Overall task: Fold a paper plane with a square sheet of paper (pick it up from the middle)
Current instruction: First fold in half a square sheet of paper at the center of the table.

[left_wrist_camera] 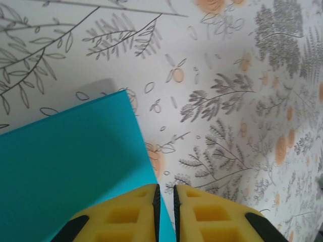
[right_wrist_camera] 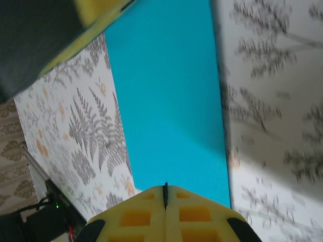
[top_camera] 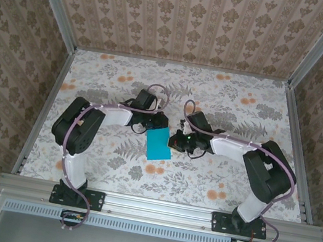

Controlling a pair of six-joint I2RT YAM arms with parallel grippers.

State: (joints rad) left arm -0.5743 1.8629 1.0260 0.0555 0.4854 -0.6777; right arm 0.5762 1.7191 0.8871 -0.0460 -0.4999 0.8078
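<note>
Top external view: the flowered tabletop [top_camera: 212, 186] spreads out ahead of me, with patterned walls on three sides. My left arm [top_camera: 79, 125] and right arm [top_camera: 266, 168] both bend inward, and their wrists meet near the middle of the tabletop. Between them is the teal sheet [top_camera: 159, 143]. From above it reads as a plain rectangle, longer than it is wide, and turned a little askew. My left pincer [top_camera: 148, 128] is at its far edge and my right pincer [top_camera: 174, 142] is at its right edge.

On the right wrist camera, the sheet [right_wrist_camera: 171, 101] runs straight away from my right pincer [right_wrist_camera: 165, 189]. The two yellow pads there are pressed together into a single thin seam, and the near edge of the sheet passes beneath them, so this pincer does not have the sheet nipped. A shadow lies on the tabletop along the sheet's right side. A yellow pad [right_wrist_camera: 98, 7] of my other pincer shows at the top left corner.

On the left wrist camera, the pads of my left pincer [left_wrist_camera: 165, 189] are parted by a narrow dark slit. The sheet [left_wrist_camera: 75, 161] lies to the left, and its right edge reaches into that slit. I cannot tell whether the pads are touching it.
</note>
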